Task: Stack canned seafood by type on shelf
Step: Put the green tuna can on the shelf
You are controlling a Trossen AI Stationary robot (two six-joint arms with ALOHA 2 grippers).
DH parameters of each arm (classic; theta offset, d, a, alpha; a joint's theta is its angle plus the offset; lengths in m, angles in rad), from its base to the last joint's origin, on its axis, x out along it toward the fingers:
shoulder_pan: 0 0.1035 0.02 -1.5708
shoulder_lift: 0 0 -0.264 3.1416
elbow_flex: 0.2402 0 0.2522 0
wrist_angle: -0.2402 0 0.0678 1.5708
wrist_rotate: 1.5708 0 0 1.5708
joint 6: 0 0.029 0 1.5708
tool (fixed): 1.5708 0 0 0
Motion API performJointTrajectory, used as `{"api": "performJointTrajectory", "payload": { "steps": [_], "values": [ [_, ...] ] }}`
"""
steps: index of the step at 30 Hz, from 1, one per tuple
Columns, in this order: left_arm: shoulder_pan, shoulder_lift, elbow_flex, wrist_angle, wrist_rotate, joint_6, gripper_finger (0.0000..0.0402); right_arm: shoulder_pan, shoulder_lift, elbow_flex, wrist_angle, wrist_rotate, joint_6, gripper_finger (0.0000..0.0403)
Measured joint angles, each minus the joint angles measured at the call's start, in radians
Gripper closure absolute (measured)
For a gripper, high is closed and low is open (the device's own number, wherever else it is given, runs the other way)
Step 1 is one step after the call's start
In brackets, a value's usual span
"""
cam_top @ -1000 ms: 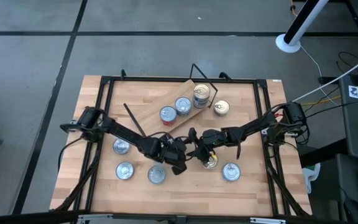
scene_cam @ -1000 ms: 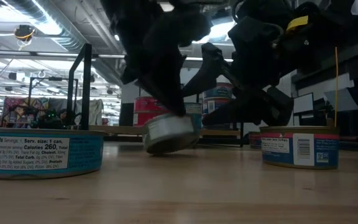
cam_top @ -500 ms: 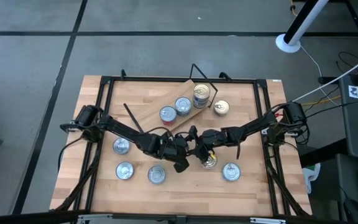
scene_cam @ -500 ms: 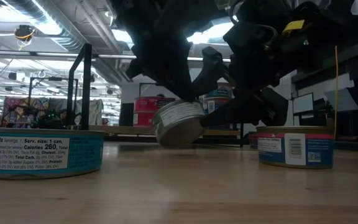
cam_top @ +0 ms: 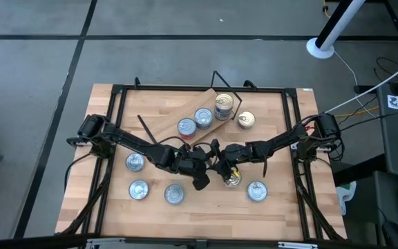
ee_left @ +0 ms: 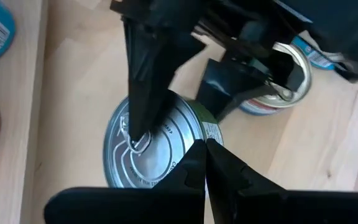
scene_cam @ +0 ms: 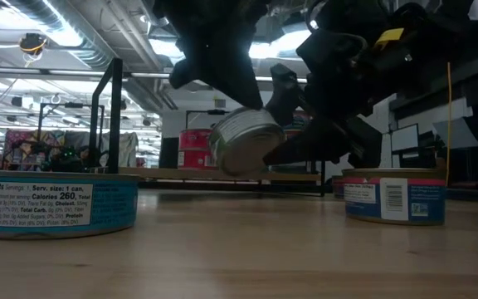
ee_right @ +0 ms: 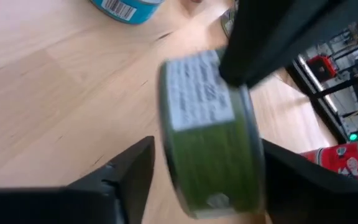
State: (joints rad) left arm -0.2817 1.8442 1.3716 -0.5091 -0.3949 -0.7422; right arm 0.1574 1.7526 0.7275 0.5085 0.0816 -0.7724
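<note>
A flat tin with a silver lid and green label (scene_cam: 243, 141) hangs tilted above the table's middle. My left gripper (ee_left: 202, 158) is shut at its edge. My right gripper (ee_right: 210, 155) is open, with one finger (ee_left: 140, 99) facing the lid and the other facing the underside. A gold-lidded tin (cam_top: 233, 180) stands on the table just below them. The shelf (cam_top: 168, 128) lies askew at the far middle and carries two single tins (cam_top: 186, 126) and a stack of tins (cam_top: 223, 105). My left gripper has its shut fingertips on the tin's rim (ee_left: 192, 149), at the tin's upper edge, coming down at a slant from the table's left. The tin hangs tilted below the fingers, clear of the table. My right gripper's fingers stand close along the tin's two flat faces; whether they touch it, I cannot tell.
Several blue-labelled tins stand on the near half of the table (cam_top: 135, 162) (cam_top: 138, 189) (cam_top: 174, 194) (cam_top: 256, 191). One gold-lidded tin (cam_top: 246, 120) sits beside the shelf's right end. A black frame (cam_top: 116, 138) runs around the table.
My left gripper has risen with the green-labelled tin. The tin leaned with its lower edge on the table; now it hangs tilted and clear of the table, between my right gripper's fingers.
</note>
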Motion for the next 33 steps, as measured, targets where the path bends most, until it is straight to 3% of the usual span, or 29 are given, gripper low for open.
{"api": "performJointTrajectory", "payload": {
  "steps": [9, 15, 22, 33],
  "values": [
    [0.001, -0.003, 0.000, -0.014, 0.044, 0.017, 0.0401, 0.002, 0.006, 0.073, -0.102, -0.007, 0.026, 0.0275],
    [0.004, -0.016, -0.001, -0.019, 0.100, 0.056, 0.0352, 0.002, 0.006, 0.137, -0.224, -0.014, 0.027, 0.0275],
    [0.025, -0.119, -0.001, -0.118, 0.239, 0.063, 0.0291, 0.000, 0.002, 0.182, -0.214, -0.016, 0.028, 0.0261],
    [0.026, -0.360, 0.000, -0.310, 0.261, 0.050, 0.0291, -0.002, 0.002, 0.269, -0.219, 0.056, -0.064, 0.0265]
  ]
}}
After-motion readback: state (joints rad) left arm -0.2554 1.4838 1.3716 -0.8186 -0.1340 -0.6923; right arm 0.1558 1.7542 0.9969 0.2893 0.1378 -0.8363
